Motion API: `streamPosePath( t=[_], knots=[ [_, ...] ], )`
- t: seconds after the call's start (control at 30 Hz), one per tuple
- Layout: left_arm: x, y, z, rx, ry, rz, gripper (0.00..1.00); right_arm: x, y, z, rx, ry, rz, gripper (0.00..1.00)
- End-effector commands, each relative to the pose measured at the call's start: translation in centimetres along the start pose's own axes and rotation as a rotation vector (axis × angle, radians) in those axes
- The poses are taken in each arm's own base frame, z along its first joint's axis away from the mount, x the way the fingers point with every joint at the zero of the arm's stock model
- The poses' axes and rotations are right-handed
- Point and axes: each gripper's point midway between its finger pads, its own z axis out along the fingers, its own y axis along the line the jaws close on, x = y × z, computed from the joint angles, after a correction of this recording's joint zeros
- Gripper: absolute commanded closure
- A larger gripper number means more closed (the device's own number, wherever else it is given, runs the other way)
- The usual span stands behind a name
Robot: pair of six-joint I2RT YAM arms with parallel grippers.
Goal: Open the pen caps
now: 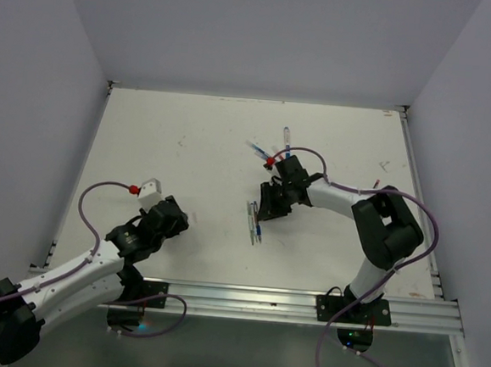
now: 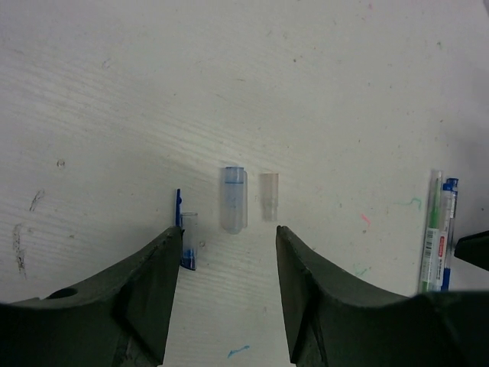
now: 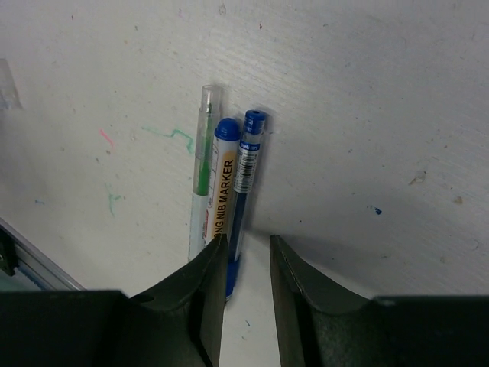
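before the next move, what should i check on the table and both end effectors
1. Left end effector empty, jaws wide apart: ok.
2. Right end effector empty, jaws narrowly apart: ok.
3. Blue-tinted cap and small clear cap lie loose on the table, clear of the fingers: ok.
4. Blue clipped cap clear of the fingers: not ok, it sits at the edge of one finger.
5. One pen free to grasp alone: not ok, the three pens lie side by side, touching.
6. Far pens capped or not: cannot tell, too small.
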Motion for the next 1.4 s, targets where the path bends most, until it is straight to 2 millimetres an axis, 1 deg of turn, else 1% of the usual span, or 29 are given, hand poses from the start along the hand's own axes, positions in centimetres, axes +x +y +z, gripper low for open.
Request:
streamPosePath(
  t=[0.0, 0.13, 0.17, 0.23, 0.27, 0.33, 0.37, 0.4, 0.43, 0.47, 0.5, 0.53, 0.57, 0.6, 0.63, 0.67, 0.7, 0.77, 0.83, 0.9, 1.07, 1.17, 1.37],
  knots=[
    [-2.0, -0.5, -0.6, 0.009, -0.067, -0.002, 0.45, -2.6, 1.1, -0.8, -0.007, -0.067, -0.023, 0.67],
    [-2.6, -1.5, -1.1, 0.060, -0.080, 0.007, 0.45, -5.2, 0.5, -2.5, 0.043, -0.115, -0.035, 0.65],
    [-2.8, -1.8, -1.2, 0.075, -0.084, 0.008, 0.45, -6.3, 0.8, -3.0, 0.035, -0.127, -0.035, 0.65],
    [-3.1, -2.3, -1.3, 0.104, -0.091, 0.035, 0.45, -8.1, 0.0, -3.9, 0.042, -0.154, -0.035, 0.64],
    [-3.1, -2.4, -1.4, 0.109, -0.094, 0.043, 0.45, -9.7, 0.0, -4.7, 0.057, -0.182, -0.044, 0.64],
    [-3.3, -2.6, -1.5, 0.120, -0.101, 0.059, 0.45, -11.4, -1.3, -5.1, 0.111, -0.202, -0.085, 0.61],
    [-3.4, -2.7, -1.4, 0.121, -0.102, 0.064, 0.44, -13.1, -1.2, -5.8, 0.140, -0.233, -0.106, 0.60],
    [-3.3, -2.6, -1.4, 0.122, -0.100, 0.070, 0.44, -13.4, -2.1, -5.1, 0.159, -0.212, -0.107, 0.59],
    [-3.3, -3.0, -1.4, 0.138, -0.099, 0.068, 0.44, -14.0, -2.4, -4.9, 0.170, -0.206, -0.139, 0.59],
    [-3.0, -3.0, -1.3, 0.141, -0.091, 0.077, 0.44, -15.1, -2.2, -5.2, 0.180, -0.212, -0.154, 0.59],
    [-3.1, -3.2, -1.3, 0.149, -0.090, 0.077, 0.44, -15.2, -3.6, -4.1, 0.227, -0.188, -0.149, 0.59],
    [-2.9, -3.6, -1.3, 0.164, -0.084, 0.078, 0.44, -15.6, -4.1, -3.9, 0.247, -0.182, -0.166, 0.59],
    [-2.9, -3.6, -1.3, 0.167, -0.080, 0.081, 0.44, -16.3, -4.2, -3.9, 0.259, -0.192, -0.178, 0.60],
    [-2.9, -3.7, -1.2, 0.168, -0.081, 0.085, 0.44, -16.7, -4.6, -3.7, 0.271, -0.194, -0.184, 0.60],
    [-2.9, -3.8, -1.2, 0.172, -0.080, 0.087, 0.44, -16.6, -5.5, -2.8, 0.295, -0.178, -0.193, 0.60],
    [-2.7, -3.7, -1.1, 0.170, -0.077, 0.100, 0.44, -17.0, -5.7, -2.6, 0.299, -0.181, -0.203, 0.59],
    [-2.7, -3.8, -1.0, 0.171, -0.077, 0.105, 0.44, -17.1, -6.3, -2.4, 0.302, -0.177, -0.203, 0.59],
    [-2.4, -3.6, -0.7, 0.167, -0.072, 0.113, 0.44, -16.9, -7.2, -1.6, 0.308, -0.151, -0.224, 0.59],
    [-2.2, -3.6, -0.4, 0.170, -0.074, 0.121, 0.44, -17.1, -8.3, -1.7, 0.332, -0.153, -0.219, 0.59],
    [-1.4, -3.1, 0.2, 0.152, -0.056, 0.133, 0.43, -17.1, -8.3, -1.6, 0.314, -0.157, -0.220, 0.59],
    [-0.6, -3.6, 0.9, 0.165, -0.029, 0.139, 0.43, -17.2, -8.0, -1.8, 0.298, -0.164, -0.236, 0.59],
    [-0.6, -4.0, 1.0, 0.178, -0.029, 0.143, 0.43, -17.2, -7.7, -1.7, 0.282, -0.167, -0.239, 0.59],
    [-0.6, -3.8, 1.0, 0.176, -0.031, 0.163, 0.43, -17.8, -7.5, -2.1, 0.283, -0.189, -0.238, 0.59]
  ],
)
